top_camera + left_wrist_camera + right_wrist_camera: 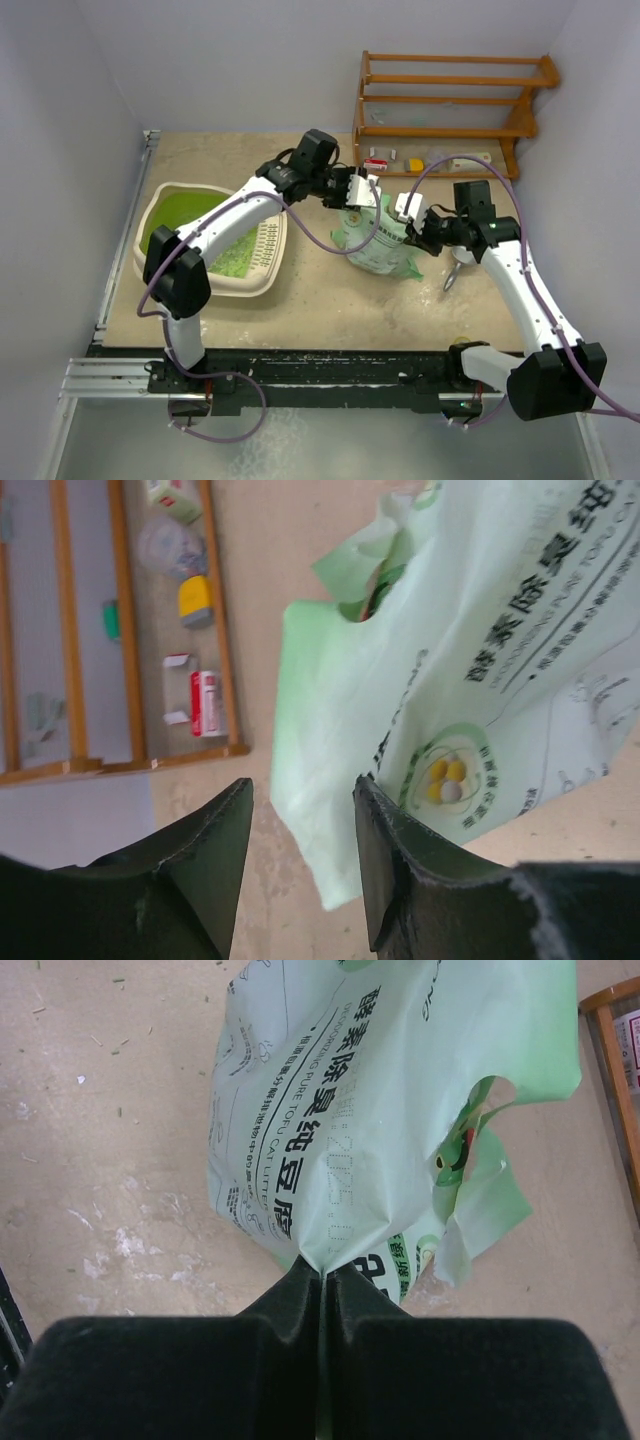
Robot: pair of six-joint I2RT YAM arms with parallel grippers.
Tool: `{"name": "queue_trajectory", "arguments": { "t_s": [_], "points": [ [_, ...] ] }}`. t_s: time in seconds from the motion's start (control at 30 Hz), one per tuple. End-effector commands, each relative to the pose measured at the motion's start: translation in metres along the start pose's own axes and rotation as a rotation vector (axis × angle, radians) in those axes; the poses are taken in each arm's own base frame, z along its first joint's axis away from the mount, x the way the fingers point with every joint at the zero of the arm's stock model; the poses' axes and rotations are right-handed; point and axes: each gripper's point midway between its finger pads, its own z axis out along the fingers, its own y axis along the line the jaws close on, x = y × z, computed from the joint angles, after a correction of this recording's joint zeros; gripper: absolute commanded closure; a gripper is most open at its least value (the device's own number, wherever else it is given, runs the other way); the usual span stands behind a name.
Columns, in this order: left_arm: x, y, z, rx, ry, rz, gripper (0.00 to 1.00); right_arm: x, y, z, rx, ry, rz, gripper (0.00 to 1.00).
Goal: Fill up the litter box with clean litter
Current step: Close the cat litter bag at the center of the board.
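Our right gripper [322, 1272] clenched on a fold of the printed bag [380, 1110], our left gripper [300, 810] spread beside its edge, litter box [245, 287] at left half behind our arm [225, 222], clean litter [235, 256] inside.

Pale lavender-white walls [60, 90] closed in the workspace on three sides under soft, even light. The tabletop [330, 290] was beige and scuffed, marked with whitish smears and scattered specks. A wooden rack [450, 100] of orange-brown slats stood against the far wall near the right corner, with a few small packets [378, 163] on its lowest level. A black metal rail [100, 378] ran along the near edge, and a second rail [124, 235] ran up the left side
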Motion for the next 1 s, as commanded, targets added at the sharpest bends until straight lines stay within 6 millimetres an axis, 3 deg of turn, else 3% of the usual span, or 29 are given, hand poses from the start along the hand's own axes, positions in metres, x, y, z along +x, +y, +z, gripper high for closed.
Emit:
{"name": "queue_trajectory", "arguments": {
  "t_s": [0.0,0.2,0.37,0.77,0.97],
  "points": [
    [-0.011,-0.04,0.004,0.219,-0.067,-0.062,0.57,-0.019,-0.004,-0.012,0.019,-0.043,-0.056,1.0],
    [-0.001,-0.041,-0.026,0.26,-0.052,-0.131,0.58,-0.019,-0.01,-0.009,0.024,-0.038,-0.059,1.0],
    [-0.009,-0.033,-0.046,0.237,-0.085,-0.126,0.57,-0.017,-0.011,-0.005,0.019,-0.04,-0.045,1.0],
    [-0.034,-0.033,-0.022,0.257,-0.197,-0.094,0.55,-0.015,-0.011,-0.003,0.017,-0.038,-0.04,1.0],
    [-0.042,-0.04,0.004,0.287,-0.213,-0.074,0.55,-0.015,-0.011,-0.003,0.015,-0.037,-0.036,1.0]
  ]
}}
